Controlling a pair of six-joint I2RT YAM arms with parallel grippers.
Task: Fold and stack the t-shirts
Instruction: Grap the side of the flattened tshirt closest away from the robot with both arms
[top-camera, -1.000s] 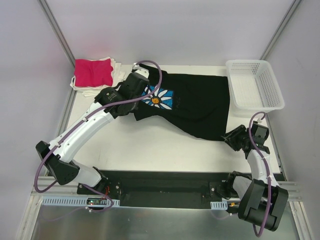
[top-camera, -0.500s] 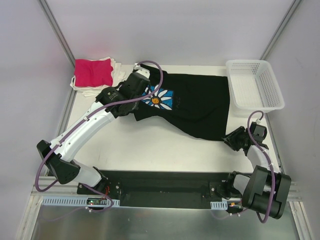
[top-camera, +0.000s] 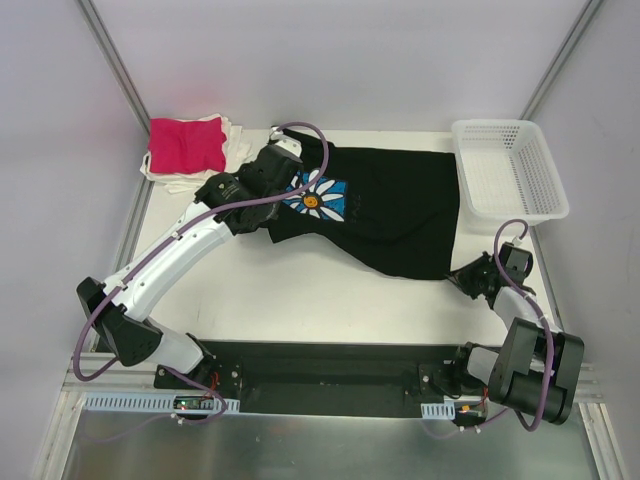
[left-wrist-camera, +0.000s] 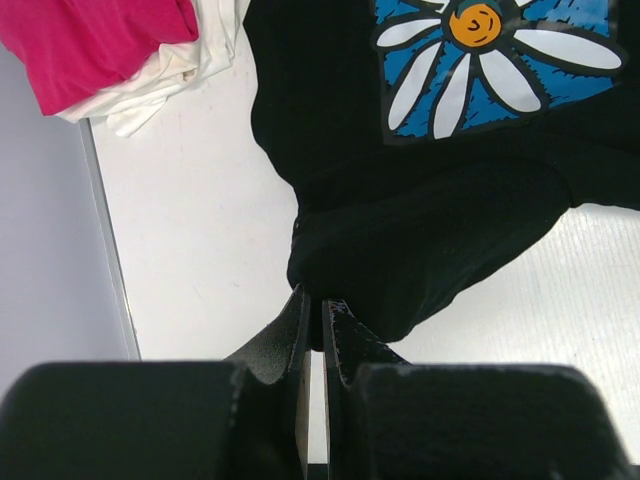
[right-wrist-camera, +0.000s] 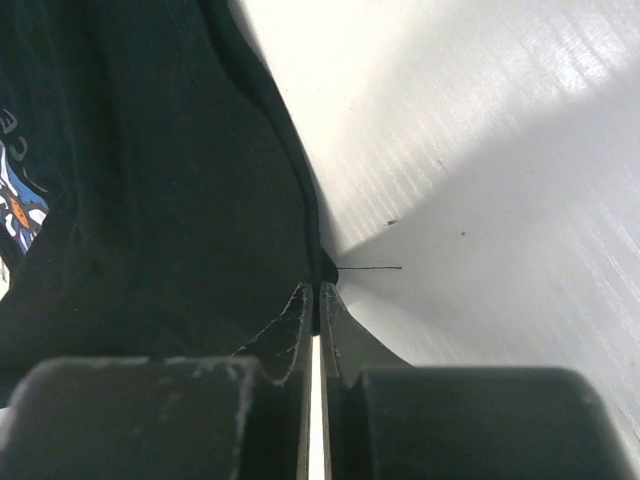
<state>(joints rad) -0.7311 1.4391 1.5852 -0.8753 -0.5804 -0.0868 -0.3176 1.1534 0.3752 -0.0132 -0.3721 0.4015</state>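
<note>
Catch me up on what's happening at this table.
Both arms have hold of the black daisy-print t-shirt, which lies partly spread on the table. The left gripper pinches a bunched edge near the print, and the right gripper pinches the near right corner. A pink t-shirt lies folded on white t-shirts at the far left; the white basket sits far right.

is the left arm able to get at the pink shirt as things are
Probably not yet: its jaws are shut on the black shirt. The pink shirt lies near, nothing between, so letting go should free the way.
</note>
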